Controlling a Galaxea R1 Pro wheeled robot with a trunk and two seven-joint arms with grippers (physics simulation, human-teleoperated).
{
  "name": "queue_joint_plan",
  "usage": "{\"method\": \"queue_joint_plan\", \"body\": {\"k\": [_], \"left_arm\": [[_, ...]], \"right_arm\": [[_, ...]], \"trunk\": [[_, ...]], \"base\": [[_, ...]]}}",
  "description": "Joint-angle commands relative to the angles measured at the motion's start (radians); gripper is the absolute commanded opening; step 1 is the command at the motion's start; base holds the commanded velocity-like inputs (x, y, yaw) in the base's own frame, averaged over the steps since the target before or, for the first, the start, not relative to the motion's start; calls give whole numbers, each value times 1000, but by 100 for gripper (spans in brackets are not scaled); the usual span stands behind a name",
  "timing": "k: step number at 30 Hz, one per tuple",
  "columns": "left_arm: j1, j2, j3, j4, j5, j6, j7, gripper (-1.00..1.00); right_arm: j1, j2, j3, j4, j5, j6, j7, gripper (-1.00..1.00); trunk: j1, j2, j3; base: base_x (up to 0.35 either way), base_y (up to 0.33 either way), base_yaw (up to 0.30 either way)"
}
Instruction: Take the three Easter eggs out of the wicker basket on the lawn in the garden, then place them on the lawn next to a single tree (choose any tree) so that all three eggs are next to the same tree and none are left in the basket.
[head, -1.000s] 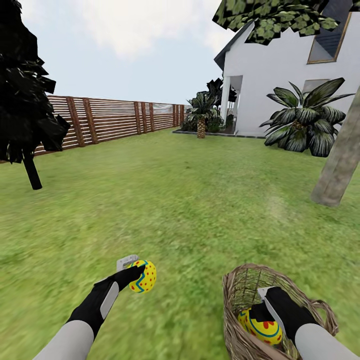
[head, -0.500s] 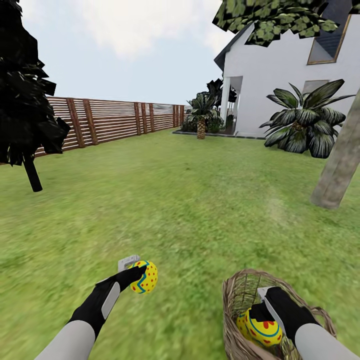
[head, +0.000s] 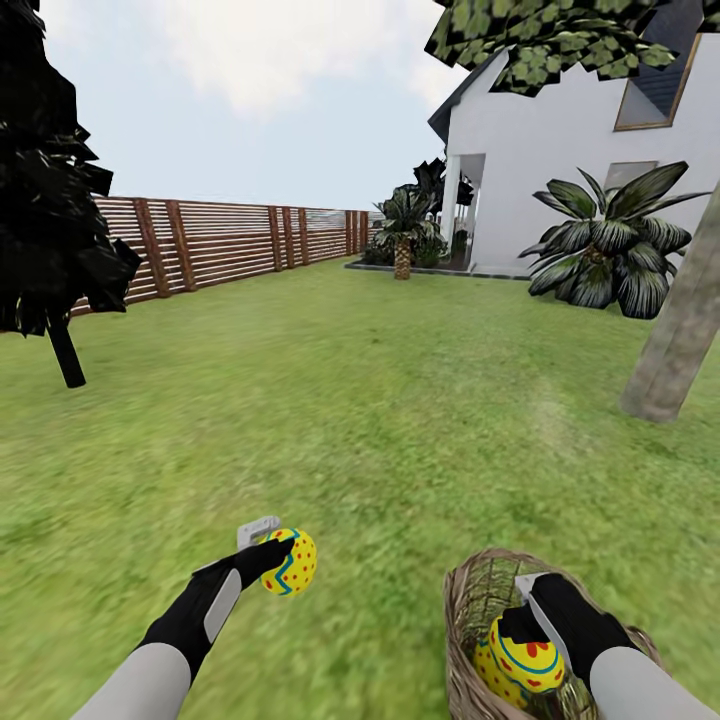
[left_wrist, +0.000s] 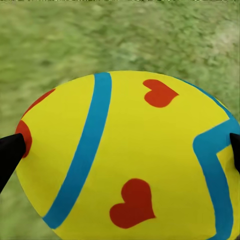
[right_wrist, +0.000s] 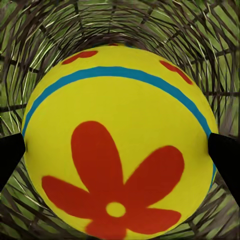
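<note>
Since a second ago the wicker basket (head: 480, 610) has slid lower in the head view, and the left pincer (head: 285, 560) has drifted slightly lower and rightward with its Easter egg (head: 292, 563). Both left fingertips (left_wrist: 10, 155) pinch that egg above the lawn (head: 380, 430). Inside the basket, the right pincer (head: 525, 630) pinches a second egg (right_wrist: 117, 150), woven wicker ringing it. Another yellow egg (head: 488, 662) lies just below the right pincer. Well ahead of the right pincer stands the tree (head: 680, 330).
</note>
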Motion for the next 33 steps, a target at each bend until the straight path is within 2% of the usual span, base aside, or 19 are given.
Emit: {"method": "queue_joint_plan", "body": {"k": [1,17,18,21,22,24,27,29,33], "left_arm": [[0,-1,8,-2,6,8,-5,-100],[0,-9,6,0,5,9,-6,-100],[0,-9,5,0,5,32,-8,-100],[0,-8,1,-17,6,305,-9,-100],[0,-7,0,-18,4,334,-8,-100],[0,-6,-1,-14,-20,358,-6,-100],[0,1,4,4,-118,373,9,-100],[0,4,7,4,-132,376,19,-100],[5,13,10,6,-135,375,22,-100]], "right_arm": [[0,-1,5,-2,9,5,8,-100],[0,-3,4,-3,8,5,8,-100],[0,-3,4,-3,8,5,8,-100],[0,-2,4,-4,8,5,8,-100],[0,-2,4,-5,8,5,8,-100],[0,-1,4,-6,7,8,8,-100],[0,-3,2,-9,6,16,10,-100],[0,-2,2,-9,6,17,11,-100],[0,-1,1,-16,5,20,10,-100]], "trunk": [[-4,7,2],[-65,119,52],[-69,126,55],[-81,147,65],[-85,154,68],[-92,168,74],[-104,189,84],[-111,203,90],[-127,231,102]], "base": [[0,0,0],[0,0,0],[0,0,0],[0,0,0],[0,0,0],[0,0,0],[0,0,0],[0,0,0],[0,0,0]]}}
